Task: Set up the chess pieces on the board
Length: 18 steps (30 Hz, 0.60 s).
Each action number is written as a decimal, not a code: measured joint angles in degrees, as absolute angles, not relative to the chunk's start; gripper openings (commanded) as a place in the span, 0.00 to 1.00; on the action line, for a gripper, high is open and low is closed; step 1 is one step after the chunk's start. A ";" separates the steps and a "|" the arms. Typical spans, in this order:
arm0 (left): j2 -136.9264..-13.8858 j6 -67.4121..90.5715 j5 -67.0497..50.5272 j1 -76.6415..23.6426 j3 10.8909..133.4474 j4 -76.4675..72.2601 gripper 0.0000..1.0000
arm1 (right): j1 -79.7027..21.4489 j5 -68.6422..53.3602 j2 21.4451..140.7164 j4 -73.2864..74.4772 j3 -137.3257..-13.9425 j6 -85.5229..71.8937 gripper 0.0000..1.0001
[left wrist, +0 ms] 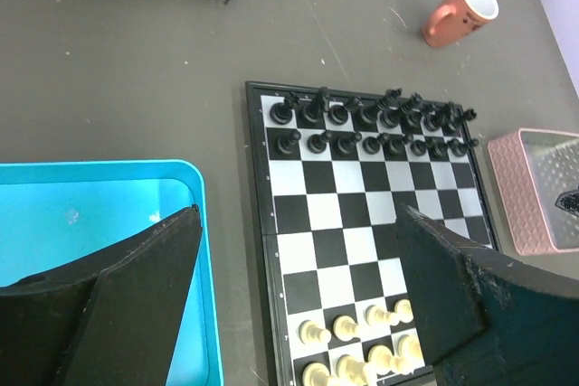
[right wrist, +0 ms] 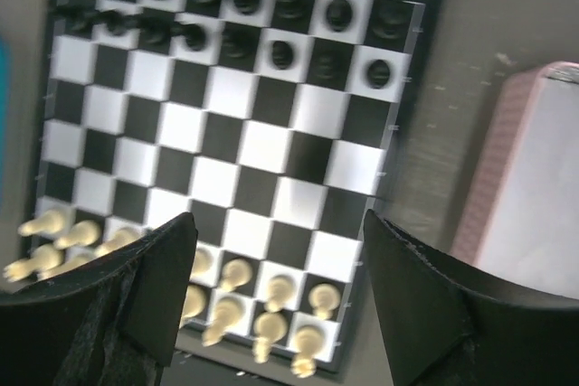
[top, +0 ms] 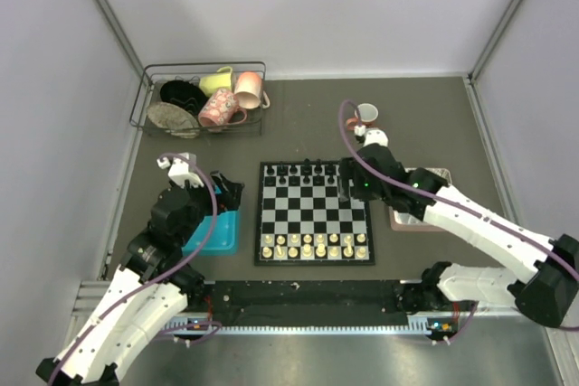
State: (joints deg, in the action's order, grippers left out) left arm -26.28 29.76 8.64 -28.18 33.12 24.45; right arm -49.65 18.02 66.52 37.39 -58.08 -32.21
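The chequered board [top: 314,210] lies at the table's centre. Cream-white chess pieces [top: 313,245] stand in its two near rows, black pieces [top: 308,172] in its two far rows. My left gripper [top: 224,194] is open and empty, between the blue tray and the board's left edge. In the left wrist view the board [left wrist: 339,214] and cream pieces [left wrist: 346,326] lie below the open gripper [left wrist: 298,287]. My right gripper [top: 348,184] is open and empty above the board's far right part. The right wrist view is blurred; the open gripper [right wrist: 280,259] hangs over the board [right wrist: 262,146] and cream pieces [right wrist: 312,297].
A blue tray [top: 217,234] lies left of the board, a pink tray [top: 400,219] right of it under my right arm. A wire rack [top: 204,97] of cups stands back left. A pink mug [top: 365,115] stands behind the board.
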 measured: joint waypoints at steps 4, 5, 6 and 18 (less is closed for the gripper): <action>-26.83 30.89 12.36 -28.18 33.47 24.67 0.99 | -39.83 14.35 63.02 34.26 -51.68 -28.42 0.78; -27.27 31.03 13.17 -28.18 33.76 24.84 0.99 | -37.47 13.19 62.08 33.47 -50.28 -27.86 0.79; -27.66 31.11 13.82 -28.18 34.00 24.91 0.99 | -36.58 12.21 61.73 32.64 -49.21 -27.42 0.79; -30.22 31.38 23.07 -28.18 36.53 26.52 0.99 | -22.79 1.83 56.55 21.63 -39.79 -28.25 0.80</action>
